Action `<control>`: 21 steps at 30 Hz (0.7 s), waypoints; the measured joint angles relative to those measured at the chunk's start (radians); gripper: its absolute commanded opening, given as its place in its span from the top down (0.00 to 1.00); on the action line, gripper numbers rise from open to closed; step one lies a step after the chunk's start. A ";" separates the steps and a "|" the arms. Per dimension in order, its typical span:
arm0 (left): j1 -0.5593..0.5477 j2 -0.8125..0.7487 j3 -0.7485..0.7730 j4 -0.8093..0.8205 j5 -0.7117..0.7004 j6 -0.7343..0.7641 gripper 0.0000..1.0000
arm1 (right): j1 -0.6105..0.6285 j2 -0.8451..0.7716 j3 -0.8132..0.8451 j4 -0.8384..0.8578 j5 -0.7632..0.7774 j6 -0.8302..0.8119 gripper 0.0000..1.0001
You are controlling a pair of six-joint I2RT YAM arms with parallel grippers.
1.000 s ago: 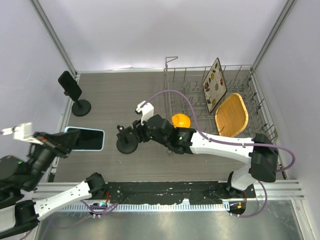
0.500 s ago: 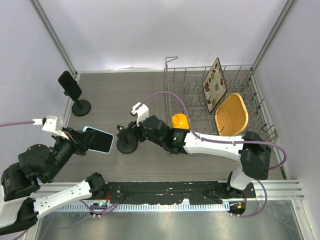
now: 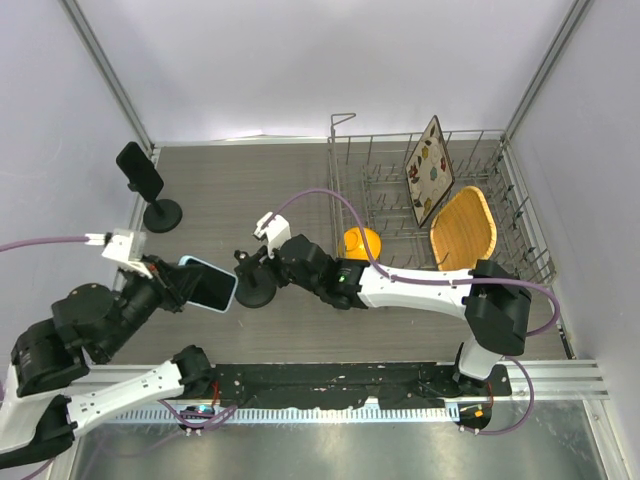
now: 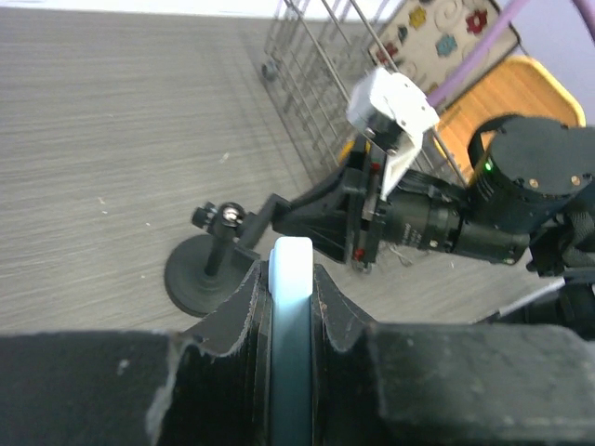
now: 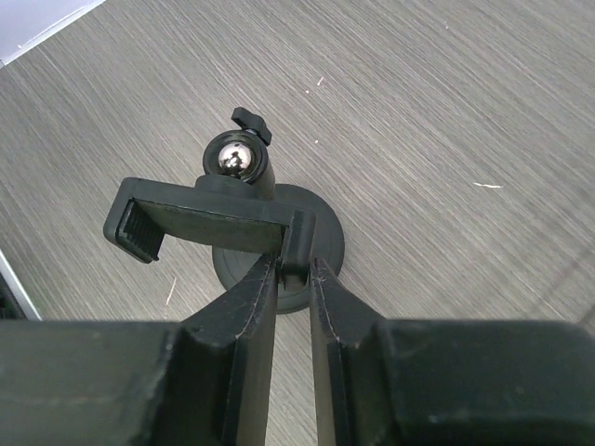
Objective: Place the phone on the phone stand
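My left gripper [image 3: 182,284] is shut on the phone [image 3: 210,287], which has a light blue case and is held edge-up above the table. In the left wrist view the phone's pale edge [image 4: 292,297] sits between my fingers. The black phone stand [image 3: 253,288] stands just right of the phone, on a round base [image 4: 197,284]. My right gripper [image 3: 263,263] is closing on the end arm of the stand's cradle [image 5: 200,223], above the base [image 5: 321,243]. The cradle is empty.
A second black stand [image 3: 160,213] holding a dark phone [image 3: 139,170] stands at the far left. A wire dish rack [image 3: 385,190] at the right holds a patterned plate [image 3: 430,172], a yellow woven plate [image 3: 463,230] and an orange bowl [image 3: 361,240].
My left gripper has carried the phone right, from near the left edge to just beside the stand. My right gripper has shifted slightly left, closing on the cradle.
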 measured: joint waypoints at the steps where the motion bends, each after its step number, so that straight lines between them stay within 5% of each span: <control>1: 0.000 0.011 -0.005 0.004 0.024 0.000 1.00 | 0.000 0.000 0.000 0.000 0.000 -0.016 0.75; 7: 0.000 0.136 -0.048 0.014 0.136 -0.002 1.00 | -0.007 0.000 0.003 0.000 -0.016 -0.066 0.87; 10: 0.000 0.157 -0.050 0.021 0.162 -0.009 1.00 | -0.011 0.000 0.005 -0.002 -0.032 -0.077 0.71; 12: 0.000 0.156 -0.052 0.026 0.171 -0.010 1.00 | -0.015 0.000 0.006 -0.003 -0.040 -0.082 0.71; 19: 0.000 0.120 -0.051 0.026 0.172 -0.027 1.00 | -0.019 0.000 0.007 0.008 -0.055 -0.108 0.99; 21: 0.000 0.124 -0.051 0.026 0.172 -0.029 1.00 | -0.024 0.000 0.009 0.007 -0.062 -0.113 0.99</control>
